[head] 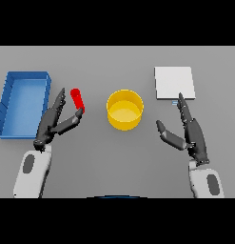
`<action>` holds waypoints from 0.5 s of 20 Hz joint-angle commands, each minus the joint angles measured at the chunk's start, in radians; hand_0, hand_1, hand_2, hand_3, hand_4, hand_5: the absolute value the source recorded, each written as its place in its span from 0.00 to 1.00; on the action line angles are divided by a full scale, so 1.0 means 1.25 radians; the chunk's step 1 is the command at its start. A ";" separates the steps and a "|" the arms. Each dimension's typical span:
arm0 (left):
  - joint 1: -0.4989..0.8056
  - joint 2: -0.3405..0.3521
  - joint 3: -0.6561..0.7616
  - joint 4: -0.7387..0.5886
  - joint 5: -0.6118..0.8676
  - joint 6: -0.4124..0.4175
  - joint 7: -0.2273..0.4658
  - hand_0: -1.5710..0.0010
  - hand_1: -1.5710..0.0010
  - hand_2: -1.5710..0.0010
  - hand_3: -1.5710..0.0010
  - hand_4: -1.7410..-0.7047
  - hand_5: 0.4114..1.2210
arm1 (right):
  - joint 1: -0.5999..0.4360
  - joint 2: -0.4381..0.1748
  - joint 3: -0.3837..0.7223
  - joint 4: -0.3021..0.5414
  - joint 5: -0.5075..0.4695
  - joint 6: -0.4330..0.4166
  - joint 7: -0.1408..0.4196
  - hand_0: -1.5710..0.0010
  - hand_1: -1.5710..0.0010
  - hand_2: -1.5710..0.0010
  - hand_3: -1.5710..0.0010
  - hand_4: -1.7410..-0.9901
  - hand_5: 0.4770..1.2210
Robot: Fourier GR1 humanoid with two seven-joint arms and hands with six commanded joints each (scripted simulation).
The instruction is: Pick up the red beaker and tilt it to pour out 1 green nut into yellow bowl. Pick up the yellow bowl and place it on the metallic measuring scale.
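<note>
From the head view, my main worry is the small red cylindrical beaker (78, 100): it sits tilted between the thumb and the straight fingers of my left hand (54, 121), and I judge it could be knocked flat or nudged away if the fingers close off-centre, since only the thumb tip seems to touch its lower end. A second risk, as I read it, is pouring too steeply later, so that more than one green nut drops out; I cannot see any nut inside the beaker from here. The left hand's fingers are spread and fairly straight, running up just to the left of the beaker, with the thumb reaching out to its base; nothing is gripped yet. My right hand (191, 133) is relaxed too, fingers extended and thumb splayed to the left, holding nothing; one fingertip lies at the near edge of the flat pale metallic square measuring scale (173, 82), though I cannot tell if it touches. The round yellow bowl (124, 110) stands between the two hands, apart from both, right of the beaker. A blue rectangular tray (8, 102) lies left of the left fingers.
</note>
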 commanded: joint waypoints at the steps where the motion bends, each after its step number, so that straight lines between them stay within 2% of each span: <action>1: -0.024 0.001 0.005 0.028 0.003 -0.007 -0.013 1.00 1.00 1.00 1.00 0.54 0.28 | 0.001 -0.001 0.002 0.000 0.003 0.000 -0.005 1.00 1.00 1.00 1.00 0.68 0.20; 3: -0.062 -0.012 0.003 0.072 -0.006 0.001 -0.037 1.00 1.00 1.00 1.00 0.53 0.28 | 0.001 -0.003 0.003 0.009 0.013 -0.004 -0.004 1.00 1.00 1.00 1.00 0.69 0.20; 10: -0.171 -0.013 0.021 0.209 -0.039 0.034 -0.047 1.00 1.00 1.00 1.00 0.53 0.31 | 0.006 0.001 0.000 -0.005 -0.002 0.002 0.004 1.00 1.00 1.00 1.00 0.68 0.21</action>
